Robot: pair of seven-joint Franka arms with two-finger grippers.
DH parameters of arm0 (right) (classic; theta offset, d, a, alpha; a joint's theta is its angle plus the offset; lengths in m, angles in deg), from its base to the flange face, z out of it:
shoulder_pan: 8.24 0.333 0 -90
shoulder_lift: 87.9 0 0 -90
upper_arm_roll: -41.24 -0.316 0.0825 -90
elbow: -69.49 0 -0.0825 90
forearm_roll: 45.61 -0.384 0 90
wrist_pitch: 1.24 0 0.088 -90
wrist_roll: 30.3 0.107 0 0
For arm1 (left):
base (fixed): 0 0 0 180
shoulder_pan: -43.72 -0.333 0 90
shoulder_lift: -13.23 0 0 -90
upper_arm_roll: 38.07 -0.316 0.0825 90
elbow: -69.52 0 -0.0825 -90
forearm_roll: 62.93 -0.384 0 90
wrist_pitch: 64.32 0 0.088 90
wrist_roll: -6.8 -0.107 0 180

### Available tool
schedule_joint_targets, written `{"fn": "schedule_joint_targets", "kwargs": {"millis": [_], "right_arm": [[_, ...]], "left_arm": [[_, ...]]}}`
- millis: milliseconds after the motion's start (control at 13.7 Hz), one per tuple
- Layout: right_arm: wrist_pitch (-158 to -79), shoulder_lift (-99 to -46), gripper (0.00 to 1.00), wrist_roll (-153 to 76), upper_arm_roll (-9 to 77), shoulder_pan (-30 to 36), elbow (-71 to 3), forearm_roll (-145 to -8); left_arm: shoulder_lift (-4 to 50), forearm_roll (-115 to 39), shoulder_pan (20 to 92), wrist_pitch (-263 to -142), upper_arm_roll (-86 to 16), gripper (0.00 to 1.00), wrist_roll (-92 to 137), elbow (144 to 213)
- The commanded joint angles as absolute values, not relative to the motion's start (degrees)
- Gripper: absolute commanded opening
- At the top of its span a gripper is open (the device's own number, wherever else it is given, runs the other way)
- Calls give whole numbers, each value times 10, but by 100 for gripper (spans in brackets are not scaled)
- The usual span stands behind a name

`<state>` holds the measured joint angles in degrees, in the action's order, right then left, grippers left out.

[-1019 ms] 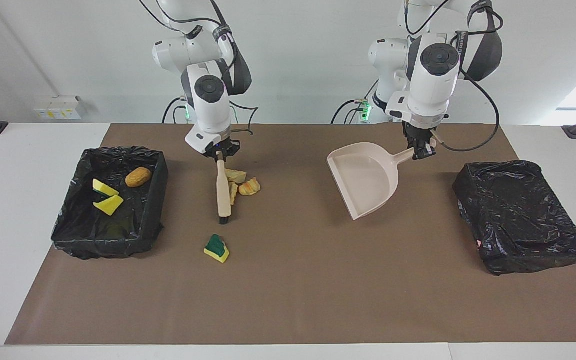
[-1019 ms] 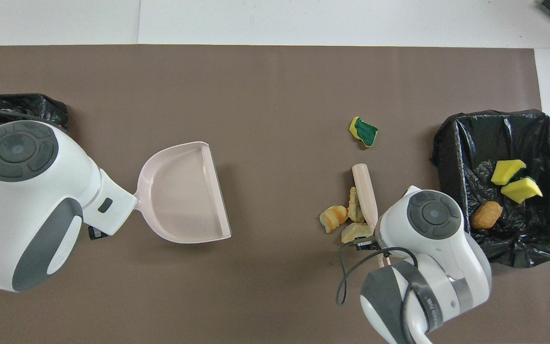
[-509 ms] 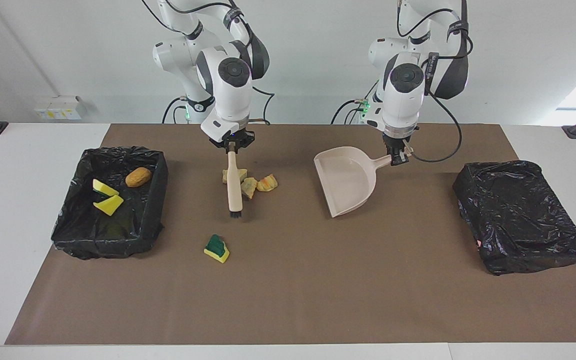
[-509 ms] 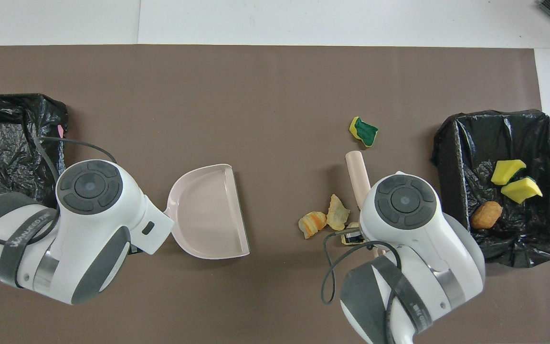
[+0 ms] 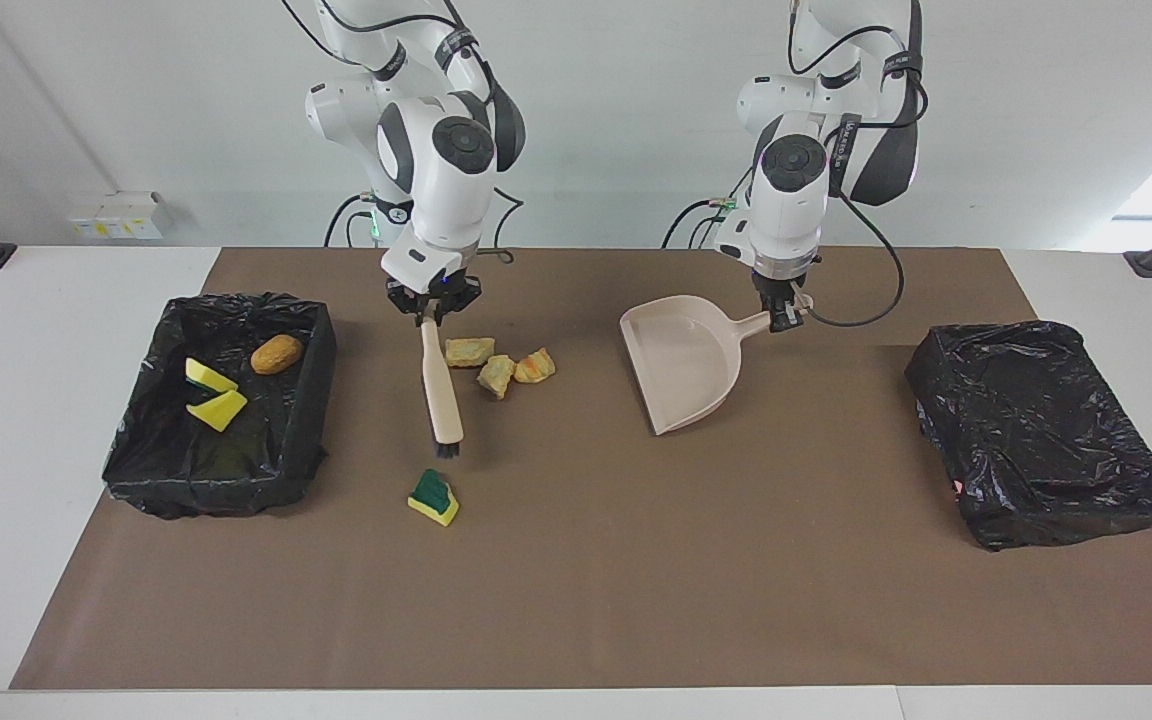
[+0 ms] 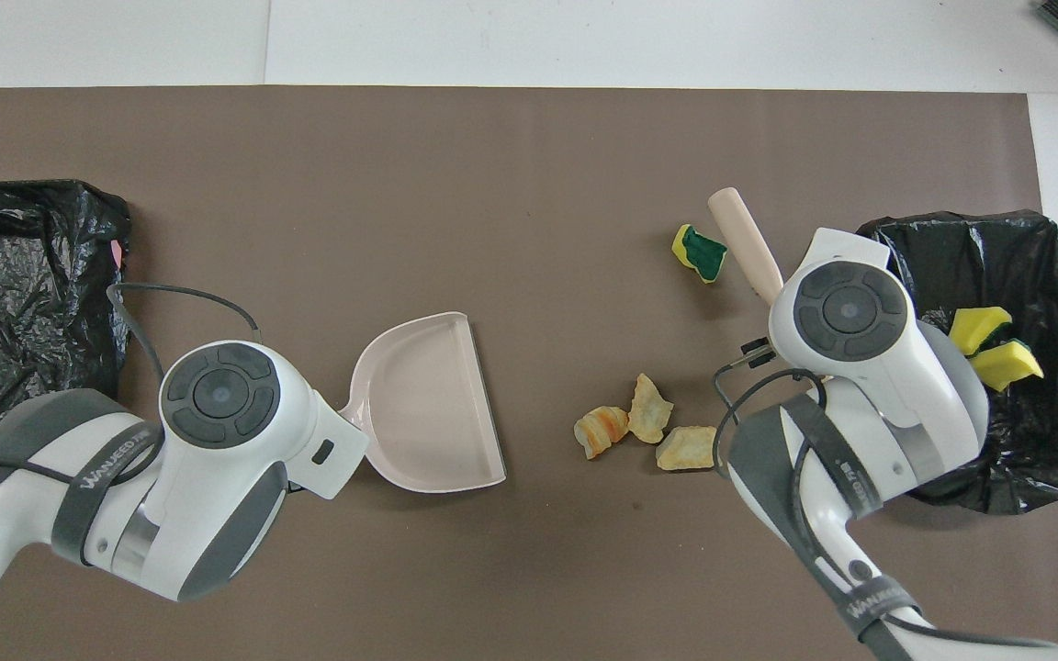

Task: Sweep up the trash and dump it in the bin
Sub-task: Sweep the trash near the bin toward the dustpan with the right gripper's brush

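Brush [image 5: 439, 393] in right gripper [image 5: 433, 311] (clamped); left gripper [image 5: 784, 318] grips dustpan [image 5: 684, 362].

**Count of items on the table**

I count three tan-orange lumps [image 5: 499, 365] together at centre, one green-topped sponge [image 5: 433, 497] below them, and two yellow sponges [image 5: 212, 396] plus one brown lump [image 5: 276, 353] inside the open bin [image 5: 311, 400] at left. One brush [image 5: 439, 385], one dustpan [image 5: 684, 358], two black bins.

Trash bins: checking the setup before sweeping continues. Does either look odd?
Yes. The open bin at the right arm's end already holds scraps, while the other bin at the left arm's end is entirely covered in black plastic, with no opening visible.
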<state>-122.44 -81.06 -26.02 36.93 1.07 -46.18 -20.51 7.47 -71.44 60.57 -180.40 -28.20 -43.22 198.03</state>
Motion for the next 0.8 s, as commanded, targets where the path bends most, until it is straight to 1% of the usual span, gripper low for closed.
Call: {"fn": "schedule_joint_targets", "kwargs": {"millis": [0,146,291,437,655,728], "right_arm": [[-1240,-739,0,-279,363,0,-385,-156],[-1247,-724,0,-282,361,5,-391,-153],[-1239,-743,0,-356,359,9,-428,-179],[-1235,-760,0,-416,358,19,-454,-248],[-1190,-778,0,-430,355,67,-465,-275],[-1180,-783,0,-429,352,81,-468,-322]], "left_arm": [[65,-707,620,-1831,-289,0,-419,1999],[66,-707,621,-1831,-289,0,-410,2004],[67,-707,619,-1831,-289,0,-405,2004],[70,-707,615,-1827,-289,0,-410,2001],[72,-690,614,-1832,-290,0,-413,2000],[72,-689,614,-1838,-290,0,-410,2000]]}}
